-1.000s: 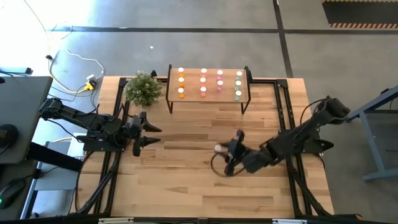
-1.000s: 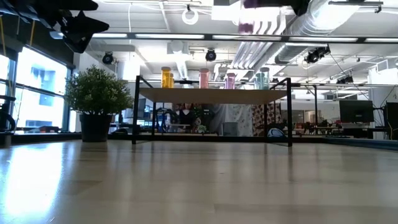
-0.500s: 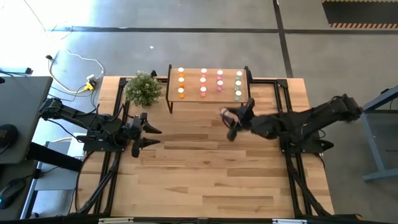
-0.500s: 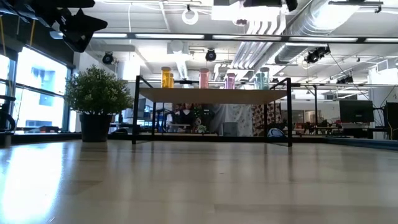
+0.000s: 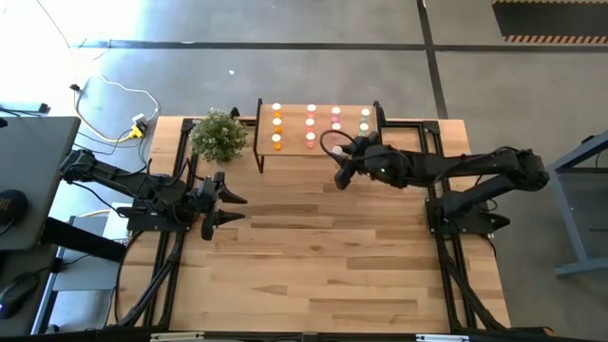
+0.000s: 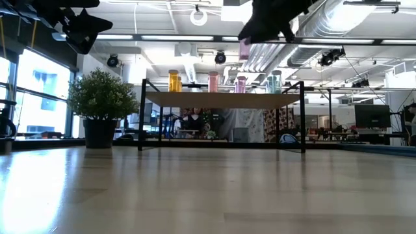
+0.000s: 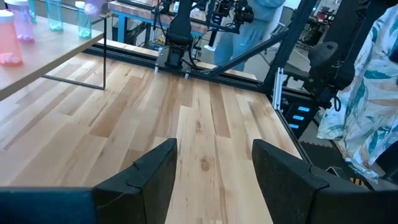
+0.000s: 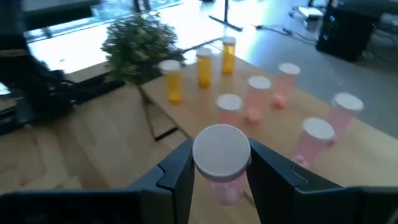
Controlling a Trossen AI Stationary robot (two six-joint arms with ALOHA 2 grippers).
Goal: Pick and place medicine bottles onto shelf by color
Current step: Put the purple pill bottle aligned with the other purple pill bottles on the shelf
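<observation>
The shelf stands at the table's far edge and carries several medicine bottles in columns by color: orange, light pink, deep pink and pale green. My right gripper hovers just in front of the shelf's near edge, shut on a pink bottle with a white cap. The low view shows that bottle high above the shelf top. My left gripper waits open at the table's left side, nothing between its fingers. My right gripper pinches the pink bottle between its two fingers, on the opposite sides of the body just under the white cap. The fingers come slanting down from the table's right. The bottle is lifted clear, cap up, its pink body hanging below the fingers.
A green potted plant stands left of the shelf. Bare wooden tabletop stretches between the two arms and toward the near edge. The room beyond shows desks and equipment.
My right gripper has swung from the table's middle toward the far edge and the shelf, rising a little and turning, and has carried the pink bottle with it, still shut on it.
</observation>
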